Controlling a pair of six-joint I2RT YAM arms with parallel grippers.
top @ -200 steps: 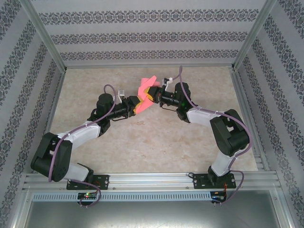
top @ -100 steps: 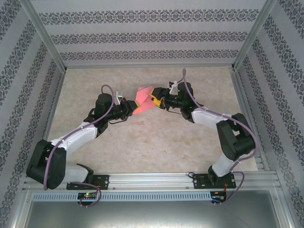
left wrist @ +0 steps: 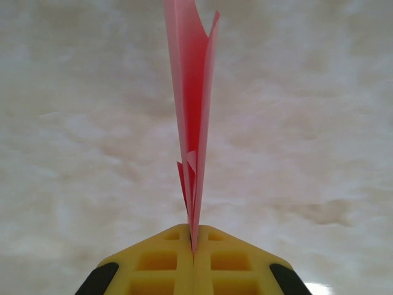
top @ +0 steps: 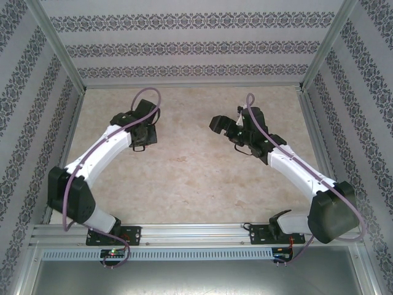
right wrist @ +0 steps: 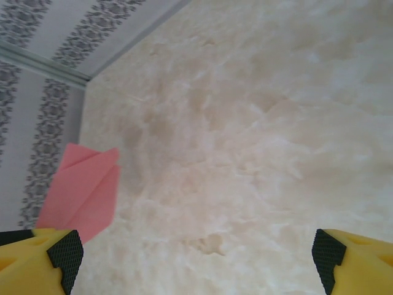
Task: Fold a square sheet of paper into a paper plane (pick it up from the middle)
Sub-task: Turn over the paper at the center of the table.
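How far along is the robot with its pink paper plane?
Done, apparently: the thin salmon-pink paper plane is folded into a narrow, layered shape. In hand: the left gripper is shut on one edge of it. The right gripper stands open, empty. Left: probably just setting it down on the marble-patterned table; the final wing shape is hard to judge.

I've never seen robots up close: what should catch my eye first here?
The salmon-pink paper plane stands out first: from the left wrist it appears edge-on, pinched in the left arm's jaws, yellow and shut, against the pale marbled table. From the right wrist it shows at the left edge, and the right arm's jaws stand wide open, empty.
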